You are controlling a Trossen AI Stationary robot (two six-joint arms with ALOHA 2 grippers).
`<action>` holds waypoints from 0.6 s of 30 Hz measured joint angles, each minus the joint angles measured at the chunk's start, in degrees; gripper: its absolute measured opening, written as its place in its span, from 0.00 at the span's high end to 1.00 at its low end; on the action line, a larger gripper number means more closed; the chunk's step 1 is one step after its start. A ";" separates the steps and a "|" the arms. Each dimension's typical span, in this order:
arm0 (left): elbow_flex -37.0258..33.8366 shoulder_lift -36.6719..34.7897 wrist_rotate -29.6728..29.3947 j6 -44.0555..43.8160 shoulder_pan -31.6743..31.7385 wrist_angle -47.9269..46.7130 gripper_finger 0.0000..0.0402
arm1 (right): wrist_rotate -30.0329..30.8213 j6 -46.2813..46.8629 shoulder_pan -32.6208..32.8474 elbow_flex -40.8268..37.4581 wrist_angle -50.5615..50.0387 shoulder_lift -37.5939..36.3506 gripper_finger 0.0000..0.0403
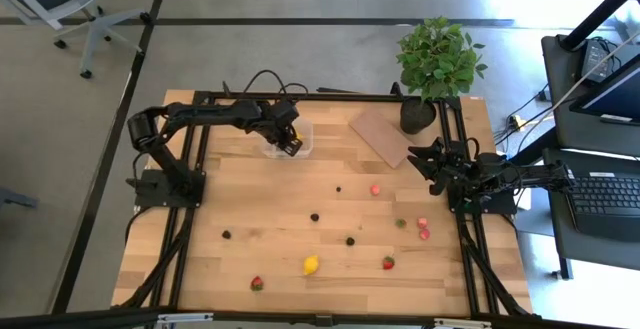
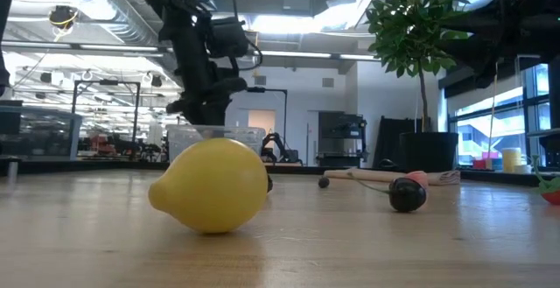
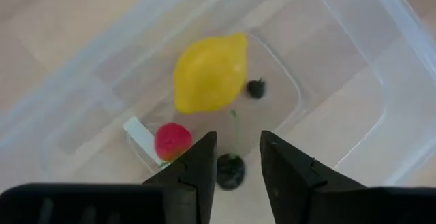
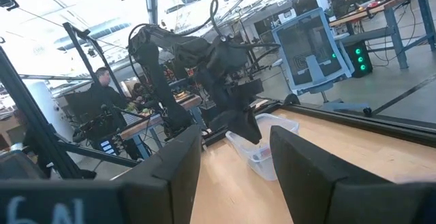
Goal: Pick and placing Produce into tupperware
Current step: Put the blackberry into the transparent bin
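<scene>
Left gripper (image 1: 290, 145) hangs right over the tupperware (image 1: 285, 139) at the table's far side, fingers (image 3: 194, 173) parted with a narrow gap and holding nothing. Beside it toward the right arm lies a flat brown board (image 1: 382, 135), with a potted plant (image 1: 436, 64) beyond that. Directly beneath the fingertips, inside the clear container, sit a lemon (image 3: 209, 73) with its long axis slanting across the floor, a strawberry (image 3: 172, 140) and two dark berries (image 3: 230, 171). More produce (image 1: 311, 264) is scattered well apart, nearer the table's front. Right gripper (image 1: 430, 162) waits at the right edge, jaws open.
</scene>
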 joint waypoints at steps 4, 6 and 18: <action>0.08 -4.90 -4.44 2.19 -1.12 1.61 0.72 | 0.02 0.00 -0.01 0.00 0.00 0.02 0.56; 0.02 -8.78 -7.42 3.18 -2.58 2.15 0.72 | 0.03 0.00 0.01 0.00 0.00 0.02 0.56; -2.26 -32.90 -25.86 3.65 -22.63 0.63 0.68 | 0.03 -0.26 0.01 0.00 -0.15 0.03 0.56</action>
